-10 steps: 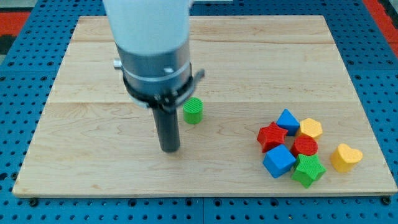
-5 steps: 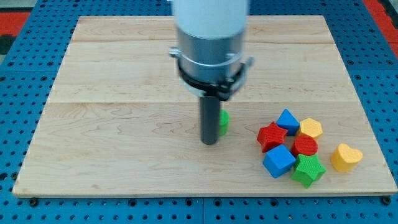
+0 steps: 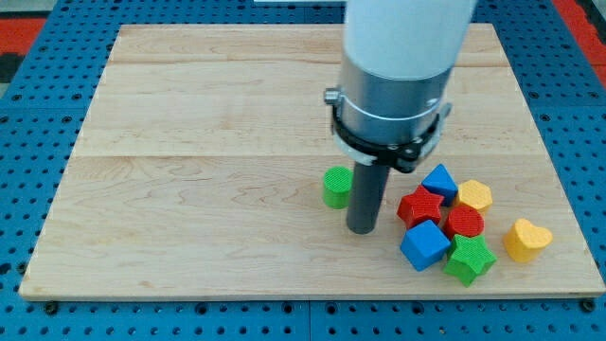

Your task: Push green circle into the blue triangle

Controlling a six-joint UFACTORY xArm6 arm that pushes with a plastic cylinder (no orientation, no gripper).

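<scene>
My tip (image 3: 364,228), a bare rod with no hand to open or close, rests between the green circle (image 3: 335,187) at its left and the blue triangle (image 3: 437,180) at its upper right. Repositioning step: it must get round to the circle's far left side before pushing rightward.

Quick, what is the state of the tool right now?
No gripper: the tool is a rod and holds nothing.
My tip is on the board, between the green circle on the view's left and the red star.
</scene>
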